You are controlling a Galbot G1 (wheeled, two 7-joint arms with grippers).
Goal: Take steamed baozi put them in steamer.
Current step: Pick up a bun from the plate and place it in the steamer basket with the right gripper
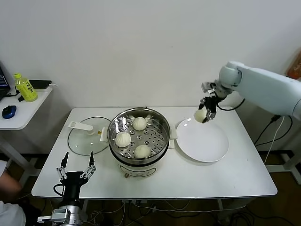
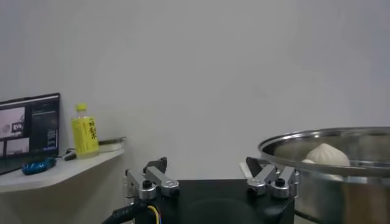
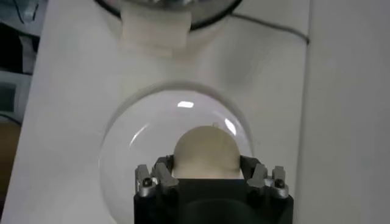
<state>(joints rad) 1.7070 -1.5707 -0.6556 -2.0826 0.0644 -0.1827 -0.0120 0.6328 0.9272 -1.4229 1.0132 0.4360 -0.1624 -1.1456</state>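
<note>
The steel steamer (image 1: 162,141) stands mid-table with three baozi on its perforated tray: one at the back (image 1: 139,123), one to the left (image 1: 122,139), one at the front (image 1: 142,150). My right gripper (image 1: 203,116) is shut on a fourth baozi (image 1: 201,116), lifted above the far left rim of the white plate (image 1: 202,141). The right wrist view shows that baozi (image 3: 206,152) between the fingers, over the plate (image 3: 122,158). My left gripper (image 1: 75,165) is parked open at the table's front left, fingers up. In the left wrist view, the steamer (image 2: 341,176) with a baozi (image 2: 327,154) lies beyond that gripper (image 2: 207,176).
A round glass lid (image 1: 87,136) with a white handle lies left of the steamer. A side table (image 1: 23,110) at far left carries a yellow bottle (image 1: 25,87) and a blue mouse (image 1: 9,111). The wall is close behind the table.
</note>
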